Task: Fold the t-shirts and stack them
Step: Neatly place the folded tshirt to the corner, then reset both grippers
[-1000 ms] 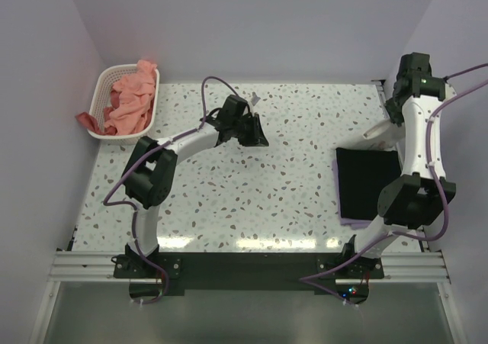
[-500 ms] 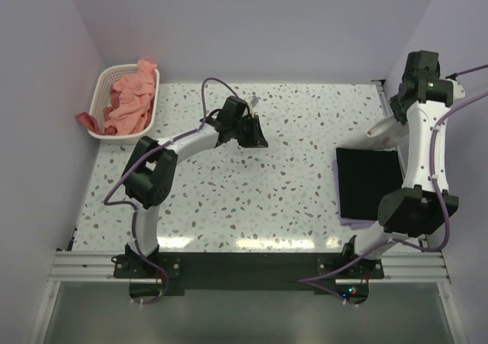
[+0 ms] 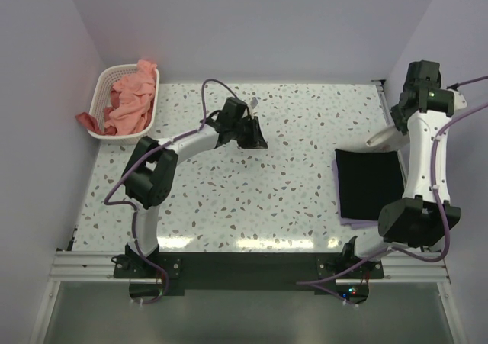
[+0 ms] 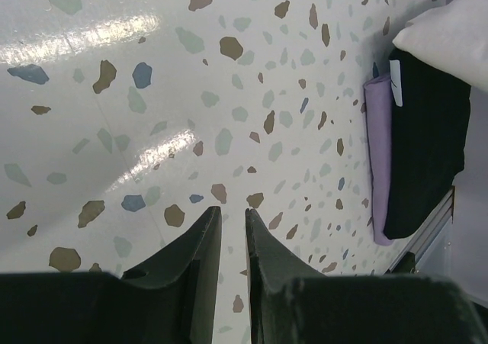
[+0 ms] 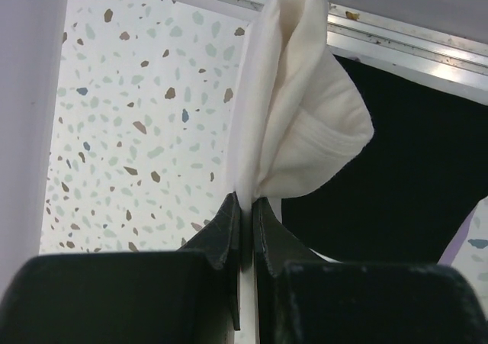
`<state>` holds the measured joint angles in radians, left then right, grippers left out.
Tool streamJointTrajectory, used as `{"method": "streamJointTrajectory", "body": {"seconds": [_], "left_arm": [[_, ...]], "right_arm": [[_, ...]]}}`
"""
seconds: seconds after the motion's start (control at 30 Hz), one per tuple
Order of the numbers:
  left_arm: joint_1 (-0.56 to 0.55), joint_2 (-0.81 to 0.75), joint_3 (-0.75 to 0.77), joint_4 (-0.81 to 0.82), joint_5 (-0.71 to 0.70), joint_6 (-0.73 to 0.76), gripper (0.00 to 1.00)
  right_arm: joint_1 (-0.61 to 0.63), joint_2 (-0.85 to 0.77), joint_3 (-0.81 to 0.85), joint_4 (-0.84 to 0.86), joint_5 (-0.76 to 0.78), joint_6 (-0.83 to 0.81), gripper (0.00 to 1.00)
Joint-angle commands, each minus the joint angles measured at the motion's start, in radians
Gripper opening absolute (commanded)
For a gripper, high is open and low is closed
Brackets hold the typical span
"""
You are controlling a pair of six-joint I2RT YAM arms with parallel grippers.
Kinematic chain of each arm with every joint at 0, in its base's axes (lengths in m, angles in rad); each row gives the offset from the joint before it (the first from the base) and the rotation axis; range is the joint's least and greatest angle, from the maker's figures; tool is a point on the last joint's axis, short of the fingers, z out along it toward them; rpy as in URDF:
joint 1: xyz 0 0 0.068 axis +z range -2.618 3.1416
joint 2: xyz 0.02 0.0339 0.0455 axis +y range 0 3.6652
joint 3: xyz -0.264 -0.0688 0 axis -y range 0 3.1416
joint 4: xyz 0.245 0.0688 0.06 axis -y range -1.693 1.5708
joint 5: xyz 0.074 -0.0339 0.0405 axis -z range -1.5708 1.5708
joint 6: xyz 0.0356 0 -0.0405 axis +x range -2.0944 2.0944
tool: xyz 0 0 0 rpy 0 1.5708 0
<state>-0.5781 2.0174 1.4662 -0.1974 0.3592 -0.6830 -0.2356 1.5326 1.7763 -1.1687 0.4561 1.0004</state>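
My right gripper [image 3: 399, 125] [image 5: 245, 199] is shut on a fold of the cream-white t-shirt [image 5: 293, 123], which hangs above the far edge of the folded black t-shirt [image 3: 370, 184] [image 5: 412, 168]. The cream cloth shows in the top view [image 3: 381, 137]; its logo is hidden. The black tee lies on a folded lilac t-shirt [image 3: 352, 222] [image 4: 377, 153] at the table's right side. My left gripper [image 3: 255, 140] [image 4: 232, 214] is shut and empty, low over bare table at the far centre. Salmon-pink t-shirts [image 3: 130, 100] lie heaped in the basket.
The white perforated basket [image 3: 105, 75] stands at the far left corner, with pink cloth hanging over its left rim. The right wall is close to my right arm. A metal rail [image 5: 396, 39] runs along the table's right edge.
My right arm has swung a little to the right and toward the front with the cream-white t-shirt in its grip. The left arm has not moved.
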Motion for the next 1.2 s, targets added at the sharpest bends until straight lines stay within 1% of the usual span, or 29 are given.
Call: {"method": "streamJointTrajectory", "body": {"seconds": [0.0, 0.17, 0.27, 0.37, 0.43, 0.47, 0.5, 0.53, 0.57, 0.63, 0.73, 0.83, 0.87, 0.97, 1.0, 1.07, 1.17], "left_arm": [[0.004, -0.042, -0.01, 0.035, 0.006, 0.022, 0.24], [0.001, -0.042, -0.017, 0.039, 0.011, 0.019, 0.24], [0.0, -0.043, -0.023, 0.049, 0.011, 0.016, 0.24], [-0.005, -0.043, -0.038, 0.065, 0.018, 0.01, 0.24], [-0.008, -0.046, -0.053, 0.081, 0.027, 0.005, 0.24], [-0.012, -0.048, -0.059, 0.087, 0.03, 0.005, 0.24], [-0.015, -0.052, -0.067, 0.092, 0.03, 0.003, 0.24], [-0.02, -0.06, -0.081, 0.105, 0.032, 0.003, 0.24], [-0.02, -0.06, -0.089, 0.111, 0.034, -0.001, 0.24], [-0.022, -0.071, -0.11, 0.13, 0.04, -0.01, 0.24], [-0.022, -0.095, -0.136, 0.15, 0.047, -0.024, 0.24], [-0.022, -0.124, -0.145, 0.145, 0.046, -0.023, 0.24], [-0.022, -0.14, -0.147, 0.141, 0.04, -0.018, 0.24], [-0.02, -0.17, -0.141, 0.122, 0.034, -0.01, 0.25], [-0.019, -0.177, -0.139, 0.119, 0.032, -0.009, 0.25], [-0.013, -0.201, -0.141, 0.107, 0.026, -0.004, 0.26], [0.004, -0.242, -0.162, 0.104, 0.03, -0.004, 0.27]], "right_arm": [[-0.008, -0.074, -0.026, 0.024, 0.021, -0.008, 0.0], [-0.022, -0.124, -0.07, 0.009, 0.007, -0.016, 0.0], [-0.03, -0.158, -0.101, -0.037, -0.002, -0.008, 0.0], [-0.031, -0.224, -0.184, -0.08, -0.065, -0.014, 0.0], [-0.031, -0.288, -0.277, -0.088, -0.122, -0.029, 0.09], [-0.031, -0.313, -0.31, -0.082, -0.137, -0.055, 0.2], [-0.031, -0.354, -0.36, -0.077, -0.146, -0.068, 0.36], [-0.031, -0.373, -0.376, -0.078, -0.142, -0.081, 0.86], [-0.033, -0.39, -0.391, -0.082, -0.134, -0.086, 0.99], [-0.031, -0.437, -0.42, -0.054, -0.123, -0.107, 0.99], [-0.031, -0.46, -0.431, -0.003, -0.16, -0.157, 0.99], [-0.031, -0.453, -0.451, 0.067, -0.244, -0.198, 0.99], [-0.031, -0.444, -0.463, 0.089, -0.305, -0.218, 0.99], [-0.03, -0.43, -0.509, 0.167, -0.387, -0.258, 0.99], [-0.028, -0.43, -0.543, 0.22, -0.416, -0.272, 0.99], [-0.024, -0.428, -0.572, 0.266, -0.448, -0.29, 0.99], [0.018, -0.431, -0.644, 0.392, -0.49, -0.299, 0.99]]}}
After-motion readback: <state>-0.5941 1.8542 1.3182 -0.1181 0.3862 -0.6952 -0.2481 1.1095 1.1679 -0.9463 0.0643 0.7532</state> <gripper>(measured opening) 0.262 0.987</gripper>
